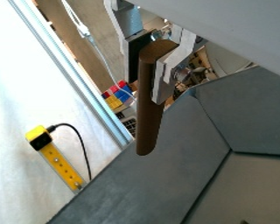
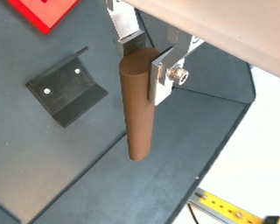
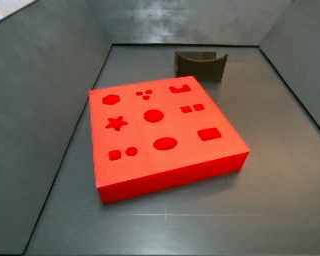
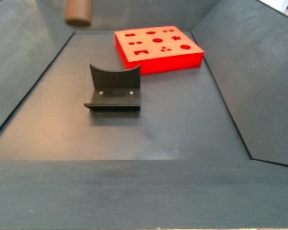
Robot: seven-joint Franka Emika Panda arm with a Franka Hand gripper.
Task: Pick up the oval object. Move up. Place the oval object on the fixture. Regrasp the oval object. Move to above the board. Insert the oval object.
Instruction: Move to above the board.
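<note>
Hanging high above the floor, the gripper (image 2: 146,66) pinched the brown oval peg (image 2: 136,109) by its upper end, well clear of the dark fixture (image 4: 112,88) and red board (image 3: 160,138)

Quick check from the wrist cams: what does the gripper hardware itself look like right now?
In both wrist views the gripper has flat silver metal finger plates, one fastened by a round screw, under a pale housing. No cables or markings show on it. The side views miss it.
</note>
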